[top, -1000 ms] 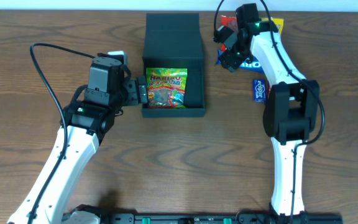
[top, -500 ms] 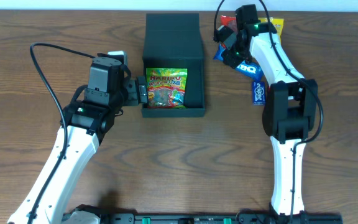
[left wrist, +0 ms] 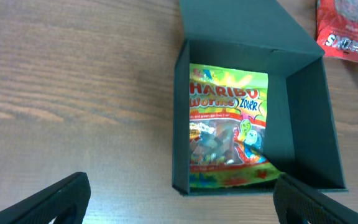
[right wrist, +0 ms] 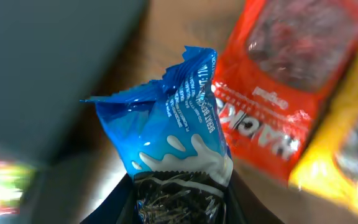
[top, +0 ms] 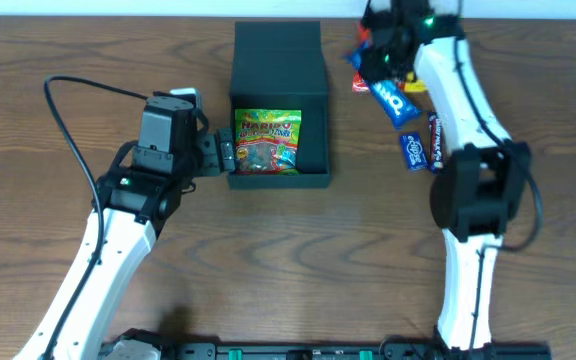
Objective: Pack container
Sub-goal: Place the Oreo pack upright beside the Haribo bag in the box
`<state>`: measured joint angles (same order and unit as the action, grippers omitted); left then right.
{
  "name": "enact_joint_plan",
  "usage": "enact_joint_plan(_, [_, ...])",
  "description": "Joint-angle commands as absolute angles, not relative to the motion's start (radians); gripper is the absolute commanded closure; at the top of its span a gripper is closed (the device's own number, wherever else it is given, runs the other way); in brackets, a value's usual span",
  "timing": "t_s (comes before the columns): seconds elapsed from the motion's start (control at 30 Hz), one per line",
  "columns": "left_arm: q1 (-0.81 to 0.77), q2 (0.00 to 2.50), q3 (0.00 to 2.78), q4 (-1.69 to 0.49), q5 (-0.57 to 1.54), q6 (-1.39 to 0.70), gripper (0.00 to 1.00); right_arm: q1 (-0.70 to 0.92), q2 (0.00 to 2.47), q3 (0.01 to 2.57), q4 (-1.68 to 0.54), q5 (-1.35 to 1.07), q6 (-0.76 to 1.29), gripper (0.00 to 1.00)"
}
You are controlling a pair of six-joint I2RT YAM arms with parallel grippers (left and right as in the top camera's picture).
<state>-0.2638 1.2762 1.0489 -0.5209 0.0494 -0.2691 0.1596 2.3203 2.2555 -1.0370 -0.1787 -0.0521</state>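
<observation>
On a wooden table (top: 298,260), the left gripper (top: 226,153) sits just beside the left wall of the container (top: 278,60), its jaws spread wide apart and holding nothing; whether it touches the wall cannot be told. The container lies between the two arms near the table's middle, opening upward. Its flap lid is folded back flat toward the far edge, so its long axis runs from near to far. A bright gummy bag (top: 266,140) lies flat inside. To the right, above a red packet (right wrist: 272,87) and a yellow packet (right wrist: 337,155), the right gripper (right wrist: 179,202) is clamped on one end of a blue cookie packet (right wrist: 173,134). The step in hand looks like carrying this packet over. The next move likely calls for swinging left over the opening, lowering, then releasing it onto or beside the gummy bag.
</observation>
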Motion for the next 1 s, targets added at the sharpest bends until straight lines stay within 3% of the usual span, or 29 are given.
enact_joint_plan(0.0, [-0.262, 1.260, 1.058, -0.543, 0.045, -0.317, 0.04, 0.216, 2.193, 2.298, -1.093, -0.270, 0.277, 0.82])
enact_joint_plan(0.13, [-0.262, 1.260, 1.058, -0.557, 0.045, -0.332, 0.05, 0.286, 2.192, 2.292, -1.172, -0.270, 0.494, 0.89])
enact_joint_plan(0.23, [-0.262, 1.260, 1.058, -0.571, 0.045, -0.345, 0.05, 0.354, 2.206, 2.276, -1.178, -0.258, 0.577, 0.87])
enact_joint_plan(0.33, [-0.262, 1.260, 1.058, -0.605, 0.045, -0.344, 0.05, 0.442, 2.217, 2.244, -1.178, -0.085, 0.667, 0.84])
enact_joint_plan(0.7, [-0.262, 1.260, 1.058, -0.672, 0.045, -0.344, 0.05, 0.526, 2.218, 2.144, -1.122, 0.105, 0.783, 0.88])
enact_joint_plan(0.73, [-0.262, 1.260, 1.058, -0.673, 0.044, -0.344, 0.05, 0.525, 2.218, 2.143, -1.121, 0.105, 0.781, 0.82])
enact_joint_plan(0.77, [-0.262, 1.260, 1.058, -0.673, 0.044, -0.344, 0.05, 0.525, 2.218, 2.143, -1.119, 0.105, 0.781, 0.67])
enact_joint_plan(0.8, [-0.262, 1.260, 1.058, -0.673, 0.044, -0.344, 0.05, 0.525, 2.218, 2.143, -1.118, 0.105, 0.781, 0.46])
enact_joint_plan(0.87, [-0.262, 1.260, 1.058, -0.673, 0.044, -0.344, 0.05, 0.525, 2.218, 2.143, -1.118, 0.104, 0.780, 0.23])
enact_joint_plan(0.97, [-0.262, 1.260, 1.058, -0.675, 0.044, -0.344, 0.05, 0.519, 2.217, 2.147, -1.118, 0.101, 0.744, 0.16])
